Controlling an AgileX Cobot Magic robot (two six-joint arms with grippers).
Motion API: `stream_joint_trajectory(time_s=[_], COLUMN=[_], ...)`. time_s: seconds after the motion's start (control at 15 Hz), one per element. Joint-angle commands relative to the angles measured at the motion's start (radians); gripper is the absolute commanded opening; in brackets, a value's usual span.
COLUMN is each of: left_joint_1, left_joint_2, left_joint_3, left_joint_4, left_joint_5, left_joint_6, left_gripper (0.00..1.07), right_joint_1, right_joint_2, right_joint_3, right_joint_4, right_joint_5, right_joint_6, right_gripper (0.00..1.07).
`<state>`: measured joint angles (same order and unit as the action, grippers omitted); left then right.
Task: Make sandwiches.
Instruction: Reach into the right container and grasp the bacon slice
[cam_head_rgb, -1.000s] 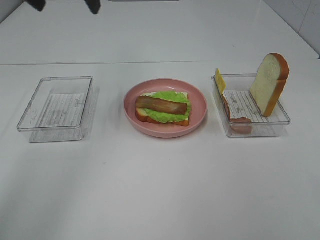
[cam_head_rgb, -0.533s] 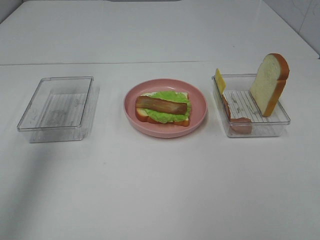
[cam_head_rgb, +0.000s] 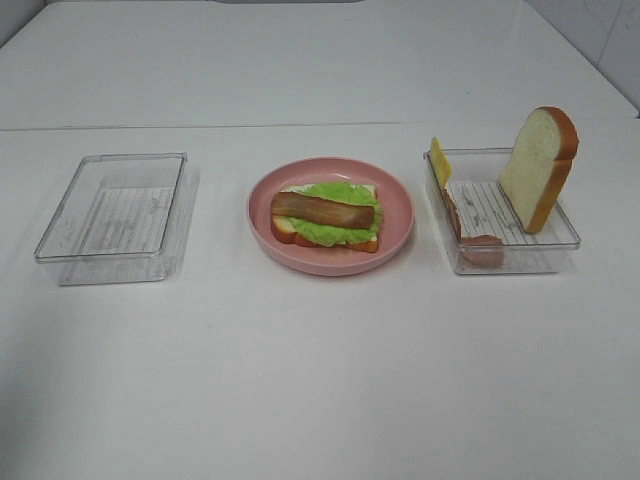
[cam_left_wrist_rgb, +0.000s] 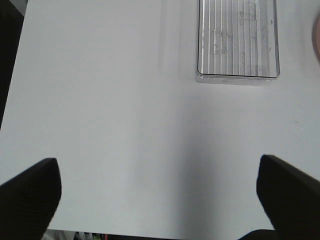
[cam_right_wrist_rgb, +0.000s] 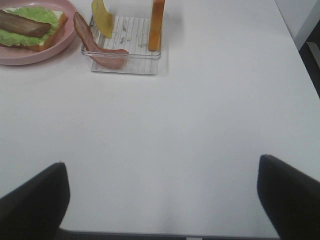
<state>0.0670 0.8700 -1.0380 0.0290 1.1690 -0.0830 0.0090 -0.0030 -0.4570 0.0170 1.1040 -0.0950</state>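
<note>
**Half-built sandwich waits mid-bench, both grippers empty**

The sandwich (cam_head_rgb: 327, 221) lies on the pink plate (cam_head_rgb: 331, 266) in the middle of the bench (cam_head_rgb: 320, 380). So far it is a bottom bread slice, ruffled lettuce (cam_head_rgb: 340, 192) and one bacon strip (cam_head_rgb: 325, 210) laid lengthwise on top. No cheese or top slice is on it yet.

The next layer looks to be the cheese (cam_head_rgb: 440, 160), which leans against the plate-side wall of the right tray (cam_head_rgb: 510, 258). It is best taken by the right gripper (cam_right_wrist_rgb: 162, 167), the one on that side. Pinch the free upper edge from above, clear of the tray wall, and lift straight out. Then set it flat and square over the bacon without dragging the lettuce.

The right tray, toward the bench's right edge, also holds a spare bacon strip (cam_head_rgb: 482, 245) along the same wall, curling to the front. A bread slice (cam_head_rgb: 538, 165) stands on edge against the far wall. The left tray (cam_head_rgb: 110, 262), toward the left edge, shows nothing inside.

The right gripper and the left gripper (cam_left_wrist_rgb: 157, 170) both have their jaws spread wide and hold nothing.
</note>
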Motion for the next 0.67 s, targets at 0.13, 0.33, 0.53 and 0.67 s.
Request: stream_joint_trajectory(time_s=[0.13, 0.33, 0.53, 0.67], left_joint_1=[0.002, 0.002, 0.002, 0.002], left_joint_2=[-0.221, -0.483, -0.681, -0.824], left_joint_3=[0.143, 0.260, 0.341, 0.398], left_joint_4=[-0.002, -0.002, -0.008, -0.010], left_joint_5=[-0.061, -0.059, -0.061, -0.088], left_joint_6=[-0.007, -0.006, 0.014, 0.036], left_gripper=[0.99, 0.99, 0.99, 0.99], right_joint_1=[-0.003, -0.003, -0.003, -0.003], right_joint_2=[-0.028, -0.028, -0.028, -0.028], right_joint_3=[0.003, 0.003, 0.003, 0.003], right_joint_4=[-0.001, -0.001, -0.001, -0.001], right_joint_5=[-0.005, -0.005, -0.005, -0.005], right_joint_6=[-0.006, -0.006, -0.006, -0.006], right_gripper=[0.99, 0.99, 0.99, 0.99])
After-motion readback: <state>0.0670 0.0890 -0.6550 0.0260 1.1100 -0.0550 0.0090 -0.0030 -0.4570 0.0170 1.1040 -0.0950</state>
